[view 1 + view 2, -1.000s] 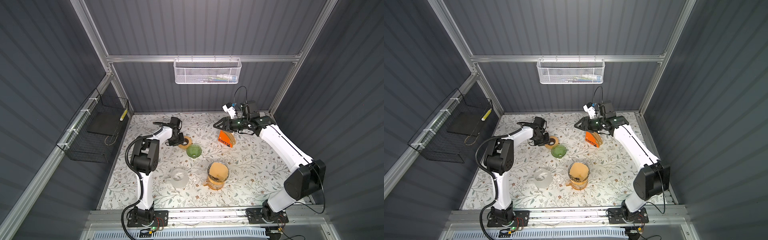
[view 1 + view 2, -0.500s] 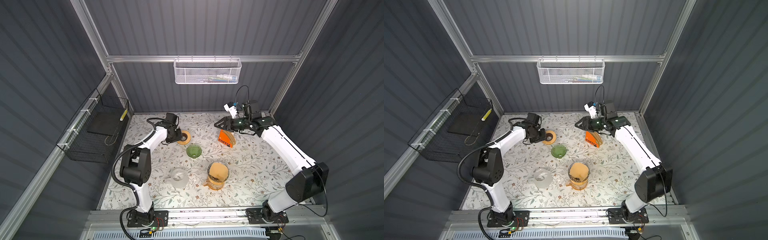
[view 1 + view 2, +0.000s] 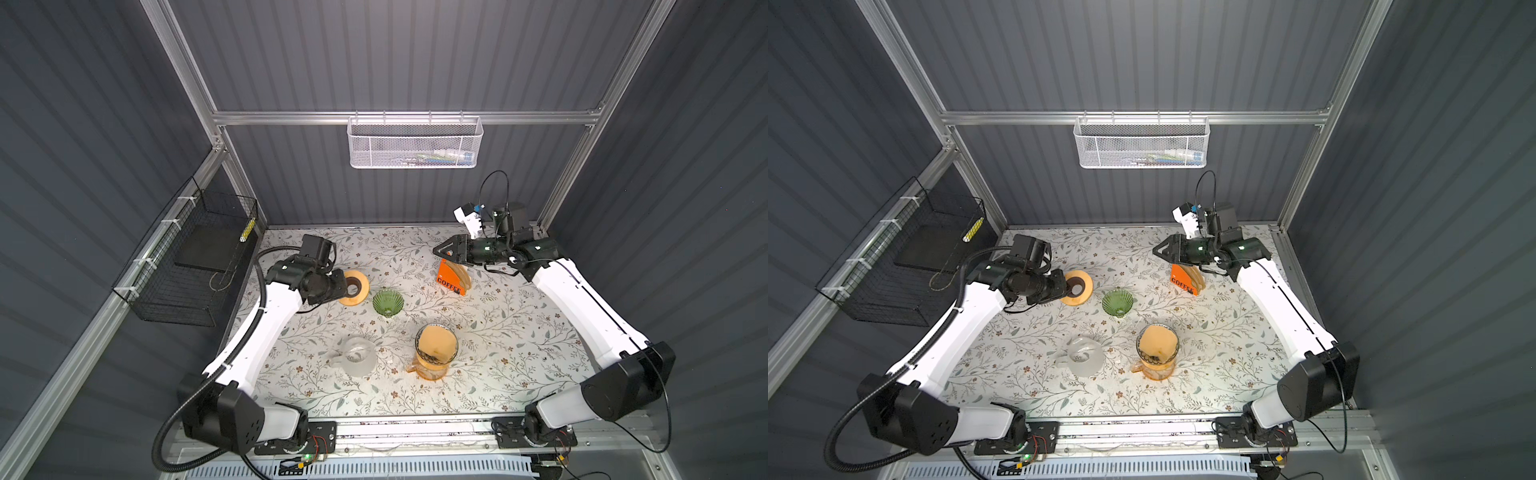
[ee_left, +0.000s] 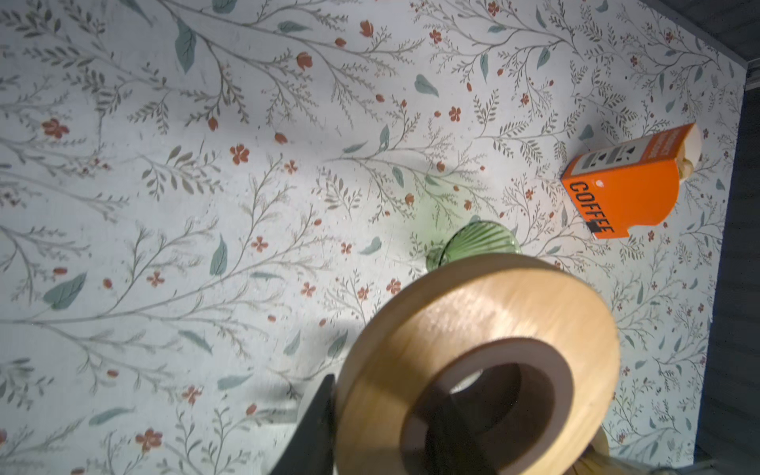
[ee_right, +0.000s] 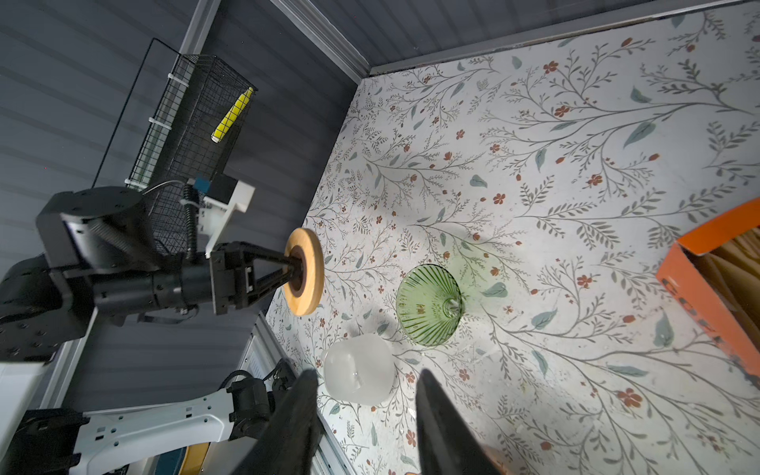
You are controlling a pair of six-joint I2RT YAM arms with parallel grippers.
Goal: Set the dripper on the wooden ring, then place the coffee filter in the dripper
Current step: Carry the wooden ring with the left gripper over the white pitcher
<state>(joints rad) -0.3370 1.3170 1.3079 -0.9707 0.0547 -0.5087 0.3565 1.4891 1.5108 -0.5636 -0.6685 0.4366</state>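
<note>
Box of filters sits near and below the right fingers, spread and empty; light box may tip, or several sheets lift together. Left fingers clamp a wooden ring roughly flat in the air; thin pinch may slip and drop it on the green dripper just beyond them. Filters all in the box, dripper empty.

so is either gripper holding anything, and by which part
Left gripper holds the wooden ring by its band, one finger through the centre hole. Right gripper is open and empty.
</note>
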